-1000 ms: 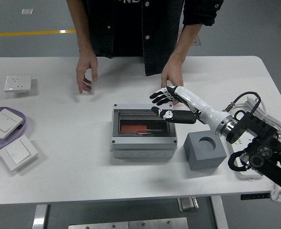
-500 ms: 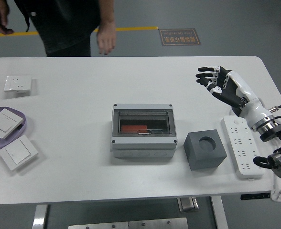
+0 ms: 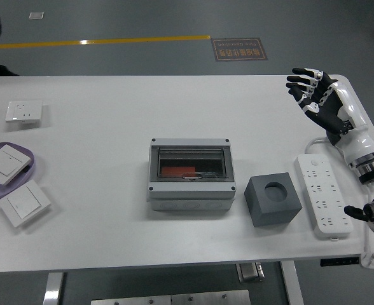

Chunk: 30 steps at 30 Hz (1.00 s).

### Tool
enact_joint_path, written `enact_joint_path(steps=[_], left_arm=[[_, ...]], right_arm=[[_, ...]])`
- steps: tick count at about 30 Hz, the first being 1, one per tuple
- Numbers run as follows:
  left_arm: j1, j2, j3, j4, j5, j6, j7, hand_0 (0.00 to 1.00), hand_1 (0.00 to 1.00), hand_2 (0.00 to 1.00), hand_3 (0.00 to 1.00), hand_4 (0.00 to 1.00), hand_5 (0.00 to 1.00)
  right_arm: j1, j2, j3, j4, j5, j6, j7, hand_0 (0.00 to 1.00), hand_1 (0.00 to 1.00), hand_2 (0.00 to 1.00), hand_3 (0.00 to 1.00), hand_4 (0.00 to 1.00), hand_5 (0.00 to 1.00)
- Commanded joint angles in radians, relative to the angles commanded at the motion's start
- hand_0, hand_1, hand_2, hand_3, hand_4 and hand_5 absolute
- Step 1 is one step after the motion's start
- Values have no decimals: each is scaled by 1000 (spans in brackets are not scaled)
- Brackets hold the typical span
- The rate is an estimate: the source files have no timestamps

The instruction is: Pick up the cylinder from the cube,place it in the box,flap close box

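Since a second ago, when it reached over the box (image 3: 189, 176), my right hand (image 3: 318, 95) has drawn back to the surface's (image 3: 110, 127) far right corner, fingers spread and empty. From the head view, the clear flap lies shut, something red, perhaps the cylinder, beneath it; the cube's (image 3: 273, 201) hole is bare. The person has left. I judge the task finished.

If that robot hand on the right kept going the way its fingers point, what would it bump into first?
Probably nothing: the right hand is open, raised by the table's far right corner, pointing up-left over bare tabletop. Depth is hard to judge.
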Motion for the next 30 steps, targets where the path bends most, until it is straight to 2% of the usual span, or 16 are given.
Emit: enact_joint_path(steps=[4,5,10,11,16,17,22,23,28,29,30], left_arm=[[0,1,0,0,-1,0,0,616,654,623,644,714,170],[0,1,0,0,-1,0,0,616,654,623,644,714,170],[0,1,0,0,-2,0,0,616,654,623,644,714,170],[-1,1,0,0,-2,0,0,616,654,623,644,714,168],[-1,1,-1,0,-1,0,0,616,654,623,644,714,168],[-1,2,-1,0,-1,0,0,616,654,623,644,714,168],[-2,2,-2,1,-1,0,0,616,654,623,644,714,168],[-1,2,-2,1,-1,0,0,616,654,623,643,713,167],[-2,3,-1,1,-1,0,0,616,654,623,643,713,167],[-2,3,-1,1,-1,0,0,616,654,623,644,713,164],[-1,3,-1,1,-1,0,0,616,654,623,644,713,164]], right_arm=[[1,3,-3,4,-1,-35,7,772,736,710,751,834,234],[1,5,-3,8,-3,-51,0,766,720,704,755,760,54],[5,9,-8,13,-7,-76,-22,766,720,704,755,760,54],[6,11,-9,13,-7,-76,-24,708,652,606,678,669,2],[10,16,-13,10,-14,-68,-36,708,652,606,678,669,2],[10,16,-12,9,-21,-57,-46,332,391,366,328,475,73],[11,15,-12,-5,-66,-2,-95,332,391,366,328,475,73],[11,15,-12,-7,-71,2,-97,306,362,352,338,524,2],[12,16,-12,-13,-80,21,-101,306,362,352,338,524,2],[12,15,-12,-14,-79,24,-102,913,867,868,926,931,301],[13,15,-12,-16,-78,28,-103,913,867,868,926,931,301]])
